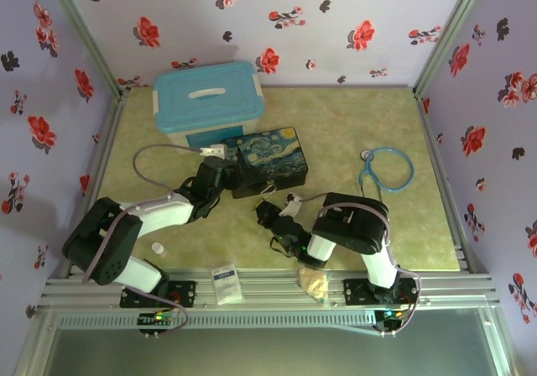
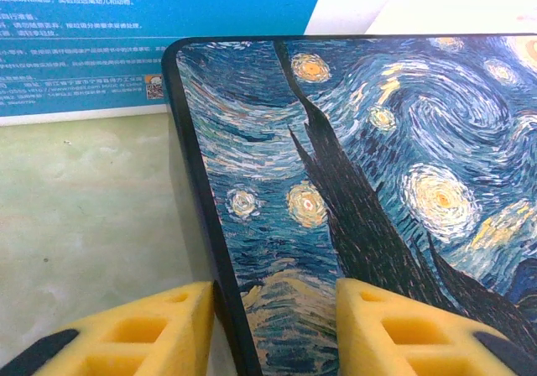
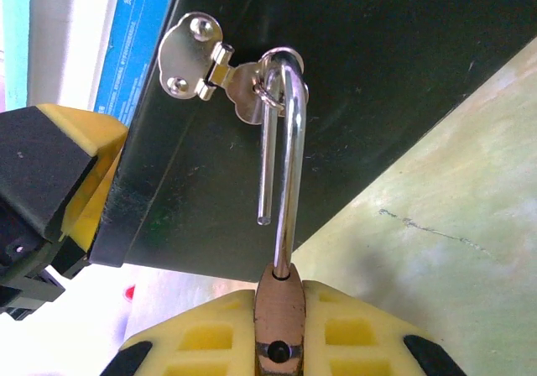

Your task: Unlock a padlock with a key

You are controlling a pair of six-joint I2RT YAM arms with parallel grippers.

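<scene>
Brass padlock (image 3: 279, 305) pinched in right jaws; left jaws spread astride box (image 2: 352, 183) corner.

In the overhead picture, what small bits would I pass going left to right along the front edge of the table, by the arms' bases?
Small white cylinder → white packet → crumpled yellowish lump.
</scene>
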